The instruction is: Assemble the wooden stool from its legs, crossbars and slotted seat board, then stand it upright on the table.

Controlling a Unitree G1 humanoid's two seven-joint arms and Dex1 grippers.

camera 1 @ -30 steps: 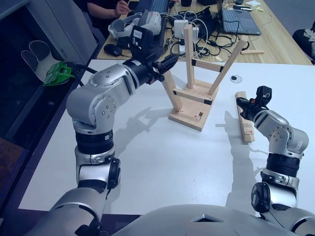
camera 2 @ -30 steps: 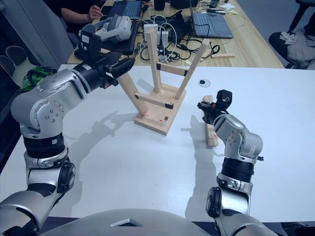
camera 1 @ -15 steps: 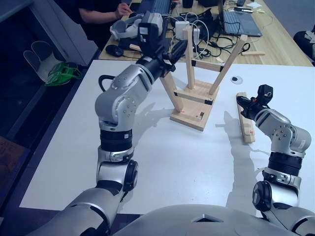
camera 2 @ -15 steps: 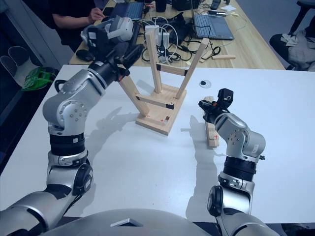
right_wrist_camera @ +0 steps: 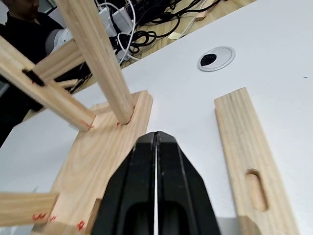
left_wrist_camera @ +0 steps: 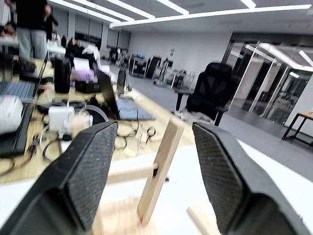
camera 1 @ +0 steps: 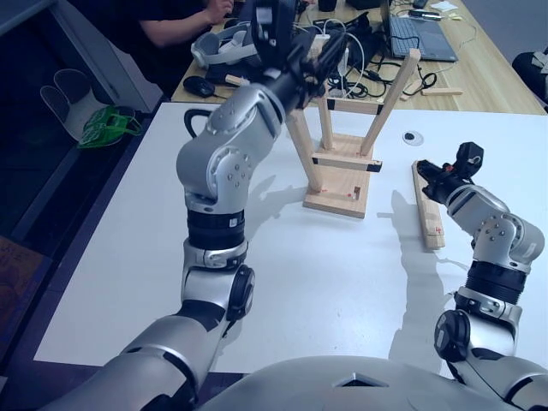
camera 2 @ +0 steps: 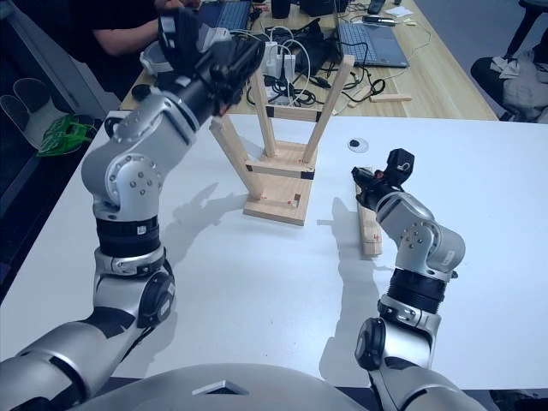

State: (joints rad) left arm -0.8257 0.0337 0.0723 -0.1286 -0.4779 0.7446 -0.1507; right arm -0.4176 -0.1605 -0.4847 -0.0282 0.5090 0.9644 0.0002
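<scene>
While the pale wooden stool [camera 1: 338, 181] rests upside down on the white table [camera 1: 282, 291], far centre, the left gripper [camera 1: 304, 64] hovers, fingers spread, beside its upturned legs; best to close squarely on one leg. To the right, the right gripper [right_wrist_camera: 156, 147], pressed together, sits near the loose slotted wooden slat [camera 1: 425, 214].

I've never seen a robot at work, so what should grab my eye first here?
A half-built wooden stool stands upside down on the white table, legs pointing up. The left arm is raised high over it, its open left pincer framing one leg. On the robot's right, a loose slotted board lies flat beside the shut right pincer.
</scene>
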